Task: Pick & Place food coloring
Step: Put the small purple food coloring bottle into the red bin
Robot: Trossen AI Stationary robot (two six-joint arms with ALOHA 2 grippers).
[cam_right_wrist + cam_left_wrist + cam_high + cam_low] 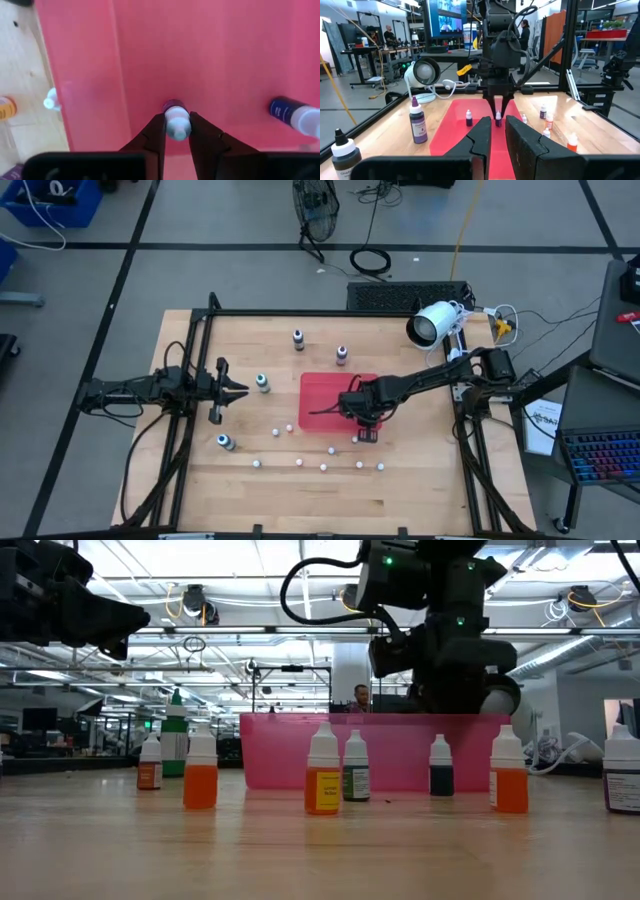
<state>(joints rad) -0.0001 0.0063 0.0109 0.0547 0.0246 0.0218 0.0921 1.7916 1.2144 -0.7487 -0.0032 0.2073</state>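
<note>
A purple food coloring bottle [175, 120] is being pinched by the right tool [177, 131] inside the red tray [322, 392]. The left tool [232, 389], fingers nearly pressed together, is being held at nine o'clock of the worktop [420, 490].

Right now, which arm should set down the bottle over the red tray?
The right. Its gripper already pinches the small purple bottle directly above the red tray, so it likely only needs to lower and release. The left gripper waits off the tray's left side, near a green bottle.
</note>
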